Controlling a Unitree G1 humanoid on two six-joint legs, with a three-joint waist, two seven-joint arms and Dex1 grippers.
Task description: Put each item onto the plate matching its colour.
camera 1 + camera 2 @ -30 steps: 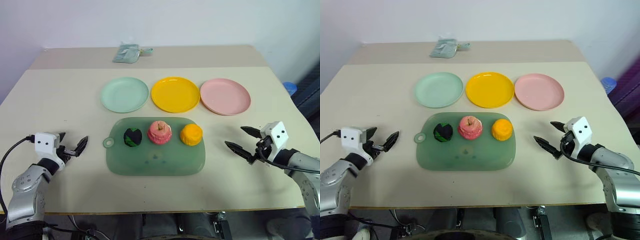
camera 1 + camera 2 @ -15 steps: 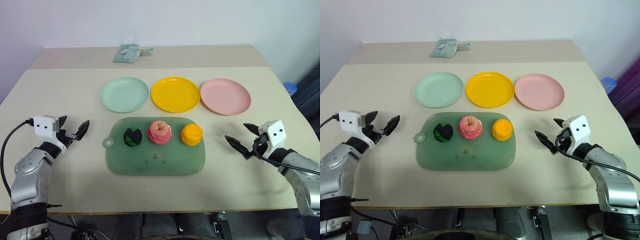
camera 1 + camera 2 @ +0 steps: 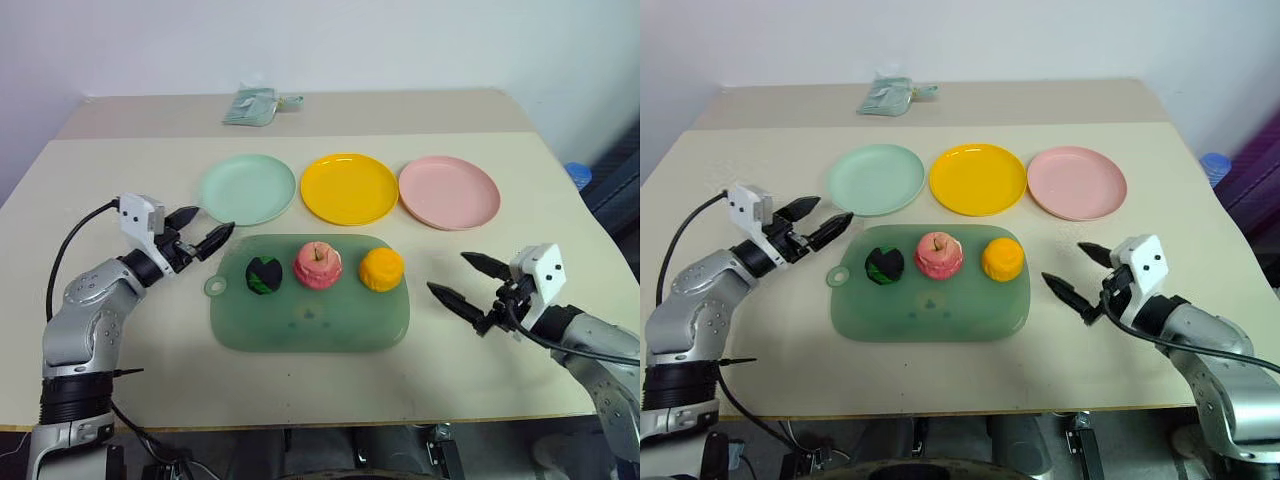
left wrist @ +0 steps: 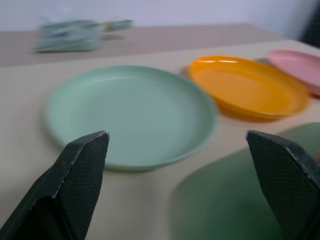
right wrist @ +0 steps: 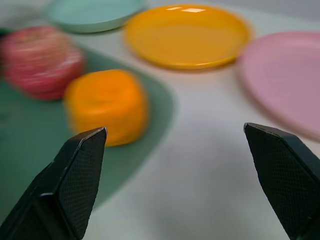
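1. Left eye view – a pale beige table (image 3: 120, 170) with a matte top stands against a plain white wall. At its far edge lies a crumpled grey-green cloth (image 3: 255, 105). Three round, smooth plastic plates sit in a row across the middle: the mint plate (image 3: 247, 188) on the left, the yellow plate (image 3: 350, 187) in the centre, the pink plate (image 3: 449, 192) on the right. Just nearer lies a green mat (image 3: 310, 312), a rounded rectangle with a small ring tab at its left end, its long axis running left to right.
2. Along the far half of the mat three toy fruits stand in a line: the dark green-and-black lump (image 3: 264, 275) on the left, the pink apple (image 3: 318, 265) in the middle with its stem up, and the round orange fruit (image 3: 382, 268) on the right. None is on a plate.
3. The left gripper (image 3: 202, 235) hovers just left of the mat's far left corner, fingers spread wide and empty, pointing right. The right gripper (image 3: 466, 282) hangs right of the mat, also wide apart and empty, pointing left.
4. Left wrist view – between its two textured black fingers (image 4: 80, 175) lie the mint plate, the yellow one beyond, and a corner of the mat.
5. Right wrist view – between the spread fingers (image 5: 77, 175) sits the orange fruit, the apple beside it.
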